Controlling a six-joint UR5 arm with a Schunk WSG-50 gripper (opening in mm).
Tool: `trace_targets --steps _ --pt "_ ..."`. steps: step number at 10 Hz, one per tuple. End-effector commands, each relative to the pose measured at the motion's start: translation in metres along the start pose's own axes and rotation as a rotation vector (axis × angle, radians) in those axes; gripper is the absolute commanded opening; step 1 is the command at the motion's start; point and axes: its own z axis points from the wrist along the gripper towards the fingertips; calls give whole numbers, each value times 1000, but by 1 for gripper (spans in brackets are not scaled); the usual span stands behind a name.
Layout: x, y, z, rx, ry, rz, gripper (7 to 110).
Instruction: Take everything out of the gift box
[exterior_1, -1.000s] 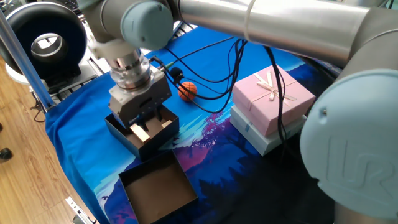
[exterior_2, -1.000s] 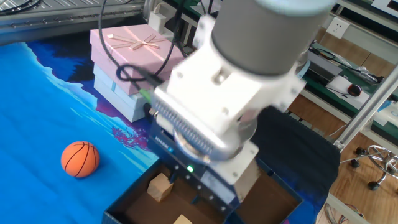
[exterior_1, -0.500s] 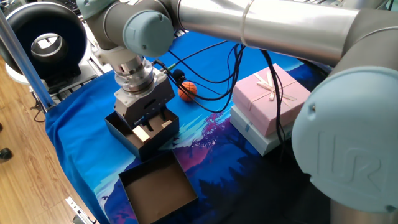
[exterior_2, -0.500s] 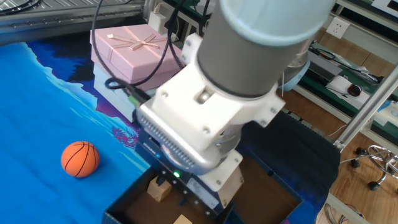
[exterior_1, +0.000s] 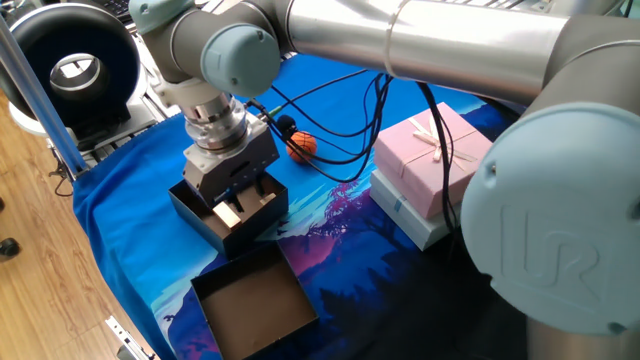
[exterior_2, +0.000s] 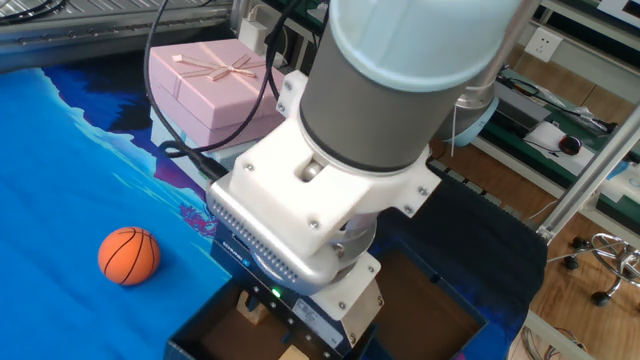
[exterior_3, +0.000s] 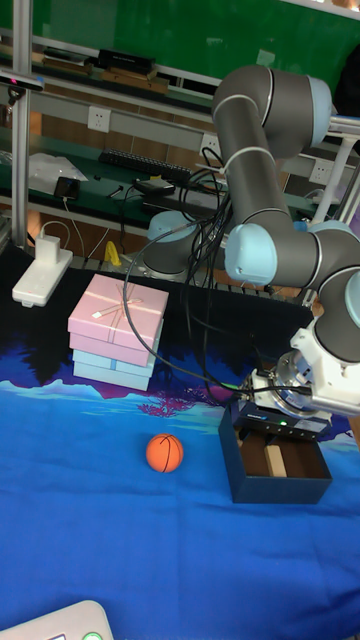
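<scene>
One fixed view: gripper (exterior_1: 240, 196) lowered inside black gift box (exterior_1: 192, 207), finger spacing indiscernible; basketball (exterior_1: 302, 146) outside on cloth.
Other fixed view: wooden cube (exterior_2: 251, 308) partly hidden in box.
Tall fixed view: wooden bar (exterior_3: 275, 461) lying flat inside box.

We see our arm bent low, wrist pointing down, the gripper (exterior_1: 238, 199) with jaws parted.

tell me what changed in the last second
The gripper moved down a little into the gift box; no grasp or release shows. The ball stayed on the cloth, and the cube and bar stayed inside.
</scene>
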Motion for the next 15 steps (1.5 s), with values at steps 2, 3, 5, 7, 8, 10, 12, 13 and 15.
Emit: trace_targets --steps 2,3,5,7,8,10,12,13,15 --pt "7 5 2 -23 36 16 44" --pt "8 5 3 -23 44 19 44" --pt "12 7 3 -33 61 25 44" --pt "15 7 5 -34 79 31 44" --pt "15 7 5 -32 79 32 44" --pt "14 5 7 -29 79 35 44" --pt "11 5 10 -34 74 37 44" --pt "11 8 9 -41 73 40 44" --pt "19 23 -12 -51 118 68 44"
